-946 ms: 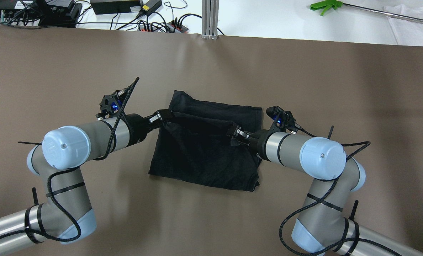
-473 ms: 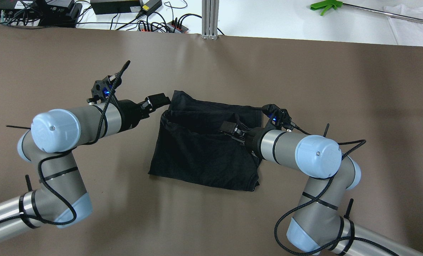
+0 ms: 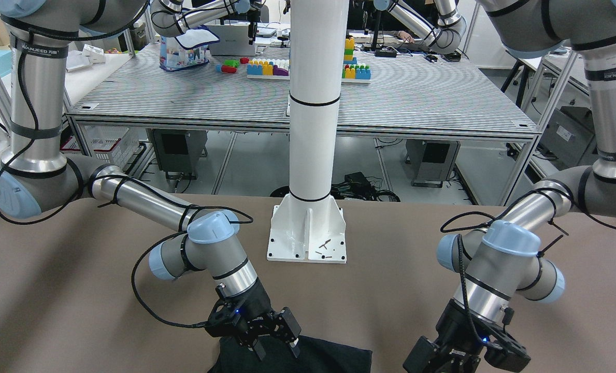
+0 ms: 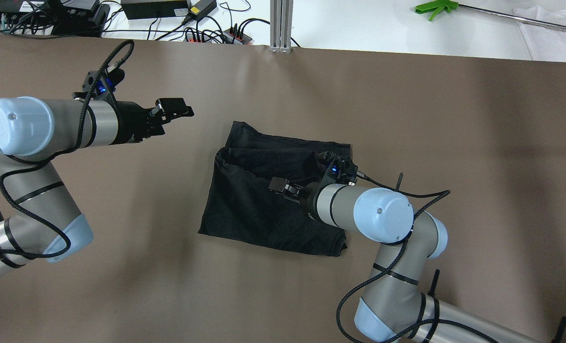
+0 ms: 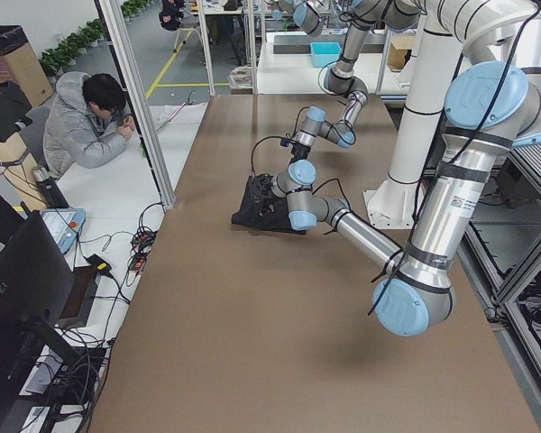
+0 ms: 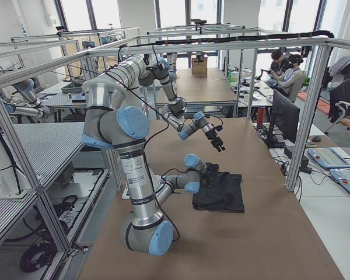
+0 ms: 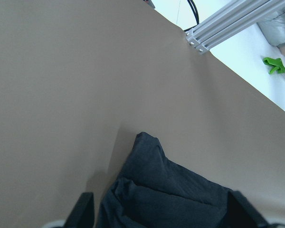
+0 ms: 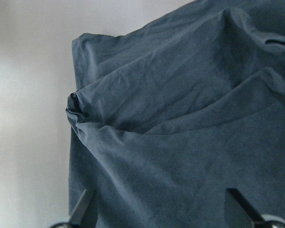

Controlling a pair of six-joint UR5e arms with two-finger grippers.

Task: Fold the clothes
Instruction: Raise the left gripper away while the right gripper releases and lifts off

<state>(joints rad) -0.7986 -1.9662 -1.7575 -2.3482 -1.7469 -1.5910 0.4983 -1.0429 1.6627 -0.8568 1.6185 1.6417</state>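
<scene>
The clothes (image 4: 259,209) are one black fabric piece lying on the brown table, with a fold across its far part and a bunched far-left corner. My right gripper (image 4: 279,185) hovers low over the middle of it, open; the right wrist view shows the fabric (image 8: 180,142) filling the frame and nothing between the fingers (image 8: 83,206). My left gripper (image 4: 178,108) is open and off to the far left of the cloth, apart from it. The left wrist view shows the cloth's corner (image 7: 152,166) ahead. The cloth's near edge (image 3: 328,358) lies nearer the robot than the right gripper (image 3: 276,349).
The white post's base plate (image 3: 308,233) stands on the robot's side of the table. An aluminium post (image 4: 281,24), cables and power strips (image 4: 192,28) and a green tool (image 4: 435,7) lie beyond the far edge. A person (image 5: 81,126) sits beside the table's far side.
Both grippers let go of the lifted cloth edge, which now lies folded. The left gripper drew away to the far left. The right gripper moved left over the cloth.
</scene>
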